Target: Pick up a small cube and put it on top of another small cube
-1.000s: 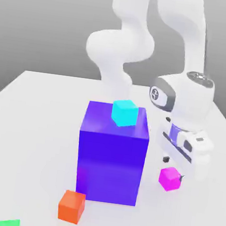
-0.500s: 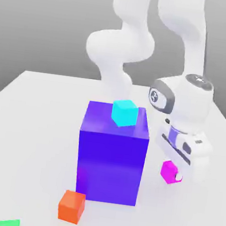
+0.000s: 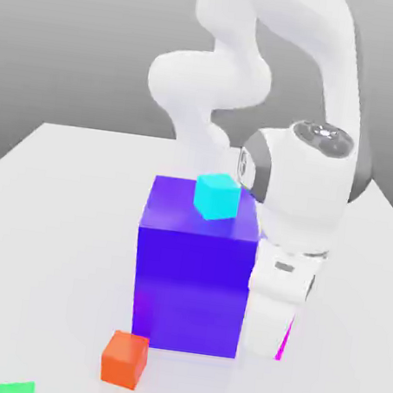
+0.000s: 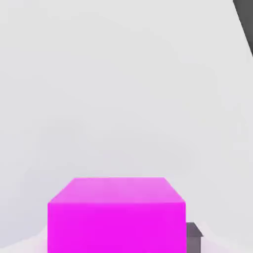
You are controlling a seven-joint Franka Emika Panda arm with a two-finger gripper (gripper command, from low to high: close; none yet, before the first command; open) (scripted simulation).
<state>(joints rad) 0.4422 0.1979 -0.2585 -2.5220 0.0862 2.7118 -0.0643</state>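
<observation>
The small cube (image 4: 116, 210) is glossy magenta and sits right in front of the hand camera, with one dark fingertip (image 4: 193, 238) against its side. In the exterior view only a thin magenta sliver of the small cube (image 3: 285, 341) shows behind the white hand. My gripper (image 3: 278, 343) is shut on it, low over the table, just to the exterior view's right of the big blue-violet block (image 3: 191, 274). A cyan cube (image 3: 217, 196) rests on top of that block.
An orange cube (image 3: 124, 358) lies on the white table (image 3: 47, 233) in front of the block. A green piece (image 3: 14, 388) pokes in at the bottom edge. The arm's bulky wrist (image 3: 302, 183) hangs close to the block's upper corner.
The gripper closed on the magenta cube and lifted it off the table. The hand then turned and swung toward the blue-violet block, so its body now covers the cube.
</observation>
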